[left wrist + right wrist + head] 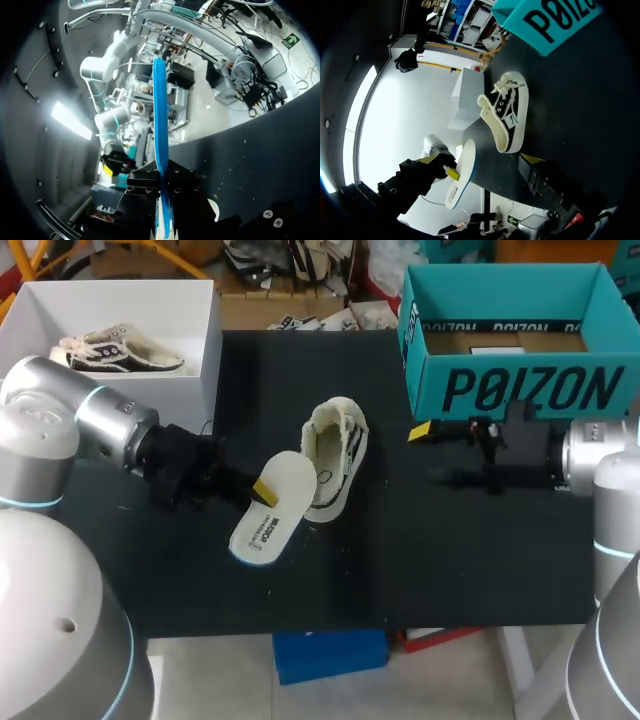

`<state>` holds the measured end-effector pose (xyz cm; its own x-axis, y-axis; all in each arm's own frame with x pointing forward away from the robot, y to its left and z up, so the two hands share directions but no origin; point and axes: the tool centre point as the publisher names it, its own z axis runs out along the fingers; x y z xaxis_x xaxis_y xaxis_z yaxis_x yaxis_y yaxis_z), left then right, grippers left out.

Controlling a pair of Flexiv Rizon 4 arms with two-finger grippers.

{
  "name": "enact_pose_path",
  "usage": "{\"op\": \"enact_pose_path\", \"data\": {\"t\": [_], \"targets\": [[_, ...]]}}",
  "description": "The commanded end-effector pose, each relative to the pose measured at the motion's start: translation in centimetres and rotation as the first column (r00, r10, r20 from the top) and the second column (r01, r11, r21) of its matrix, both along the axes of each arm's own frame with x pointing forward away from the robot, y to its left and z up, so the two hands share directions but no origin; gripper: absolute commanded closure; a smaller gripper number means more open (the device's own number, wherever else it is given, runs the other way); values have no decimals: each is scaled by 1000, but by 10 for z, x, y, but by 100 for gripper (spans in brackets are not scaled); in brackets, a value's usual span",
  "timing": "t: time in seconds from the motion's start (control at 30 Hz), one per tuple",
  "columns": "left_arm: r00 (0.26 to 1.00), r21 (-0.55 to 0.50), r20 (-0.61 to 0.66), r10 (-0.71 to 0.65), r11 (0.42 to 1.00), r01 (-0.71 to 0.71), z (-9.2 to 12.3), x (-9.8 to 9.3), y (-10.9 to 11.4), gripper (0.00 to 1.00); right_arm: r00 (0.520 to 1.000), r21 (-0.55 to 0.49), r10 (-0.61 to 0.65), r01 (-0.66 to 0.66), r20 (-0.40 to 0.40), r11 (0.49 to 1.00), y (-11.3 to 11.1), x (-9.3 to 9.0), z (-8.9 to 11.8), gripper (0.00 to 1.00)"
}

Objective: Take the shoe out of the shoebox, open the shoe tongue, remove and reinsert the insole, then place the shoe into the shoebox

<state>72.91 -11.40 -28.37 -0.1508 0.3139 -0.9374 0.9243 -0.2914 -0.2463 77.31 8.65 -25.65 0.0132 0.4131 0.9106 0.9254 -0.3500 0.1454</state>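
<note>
On the black mat — left fingers pinch the white, blue-backed insole beside the black-and-cream shoe; right fingers spread.

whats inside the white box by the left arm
A cream and black sneaker lies in the white box. The left arm covers its near corner, so that part is hidden.

Robotics lab: left arm and right arm flank a black table; teal box far right, white box far left.
</note>
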Motion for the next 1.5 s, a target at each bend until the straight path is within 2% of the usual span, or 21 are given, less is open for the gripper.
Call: {"op": "enact_pose_path", "data": {"t": [0.03, 0.1, 0.43, 0.73, 0.97, 1.27, 1.5], "targets": [[1000, 20, 8, 5, 1000, -5, 5, -4, 9, 100, 998, -25, -56, 56, 21, 998, -24, -19, 17, 0], [1000, 30, 11, 1, 1000, -1, 6, -4, 11, 100, 998, -29, -54, 55, 42, 998, -26, -20, 20, 0], [997, 92, 13, -75, 993, 74, 3, -3, 13, 100, 998, -29, -54, 55, 42, 998, -26, -20, 20, 0], [994, 118, -29, -107, 987, 110, -6, 0, 6, 100, 998, -29, -54, 55, 42, 998, -26, -20, 20, 0], [974, 168, -86, -209, 961, 221, -11, -1, 4, 100, 998, -29, -54, 55, 42, 998, -26, -20, 20, 0], [965, 239, -114, -236, 936, 258, -20, 18, 5, 100, 998, -29, -54, 55, 42, 998, -26, -20, 20, 0], [952, 279, -120, -282, 910, 305, -27, 33, -7, 100, 998, -29, -54, 55, 42, 998, -26, -20, 20, 0]]}}
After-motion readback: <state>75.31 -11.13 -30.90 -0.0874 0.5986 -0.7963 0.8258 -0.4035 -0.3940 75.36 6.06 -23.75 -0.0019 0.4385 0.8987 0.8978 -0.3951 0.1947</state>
